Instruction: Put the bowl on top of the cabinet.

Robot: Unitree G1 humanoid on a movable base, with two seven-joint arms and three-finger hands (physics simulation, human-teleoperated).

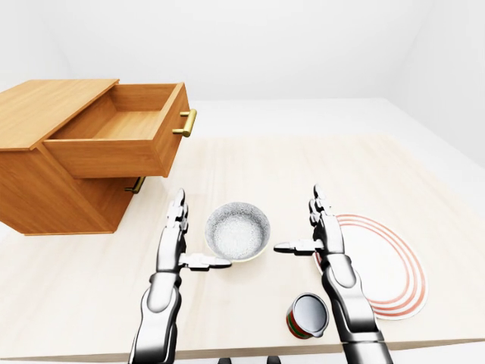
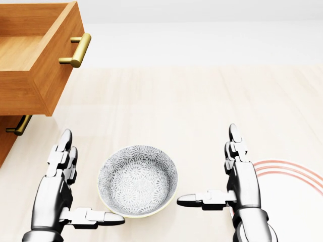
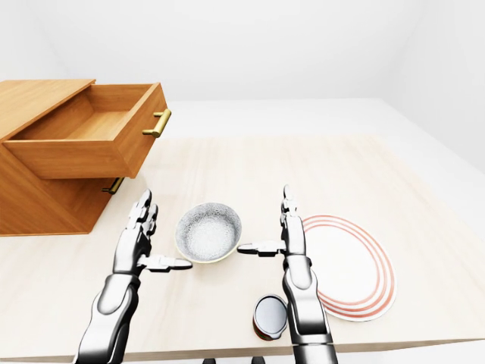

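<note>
Looking past my left hand [image 2: 63, 189], I see the cabinet [image 1: 45, 152] above and left of it, top drawer [image 1: 125, 133] pulled out. Both hands are spread wide, and the bowl [image 2: 137, 180] sits on the table [image 2: 202, 106] between them, untouched. Beyond my right hand [image 2: 234, 184] lies a striped plate [image 1: 383, 262], a can [image 1: 307, 315] just below-left of that wrist.

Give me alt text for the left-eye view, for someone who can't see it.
A patterned bowl sits on a pale table between two open robot hands, left and right, neither touching it. A wooden cabinet with its top drawer pulled open stands at upper left; a red-ringed plate and a can lie at lower right.
</note>
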